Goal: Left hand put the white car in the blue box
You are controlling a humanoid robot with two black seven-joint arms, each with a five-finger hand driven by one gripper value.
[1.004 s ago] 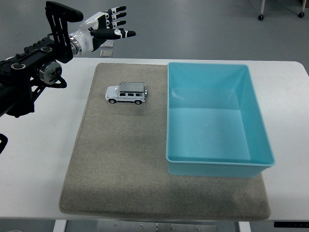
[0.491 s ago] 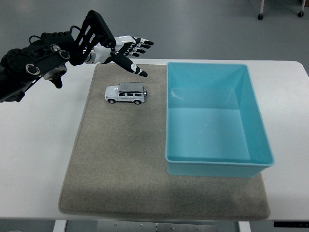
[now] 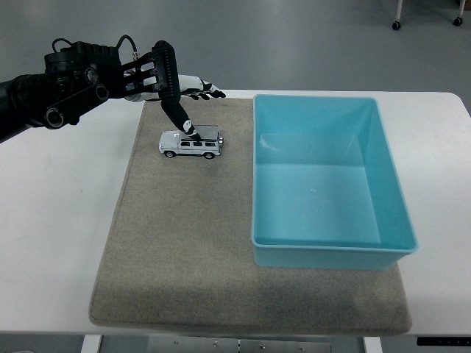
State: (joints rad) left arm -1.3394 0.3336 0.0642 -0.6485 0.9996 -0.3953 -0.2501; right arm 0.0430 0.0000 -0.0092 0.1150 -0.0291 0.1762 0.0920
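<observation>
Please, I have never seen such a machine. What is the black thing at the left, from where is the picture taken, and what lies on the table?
The picture comes from a camera high on the robot, looking down over a white table. The black thing is the robot's left arm; its robot hand has five fingers, spread open above a white toy car, holding nothing. The car stands on a grey mat. Beside it on the right is an empty blue box. The right arm is not visible.
</observation>
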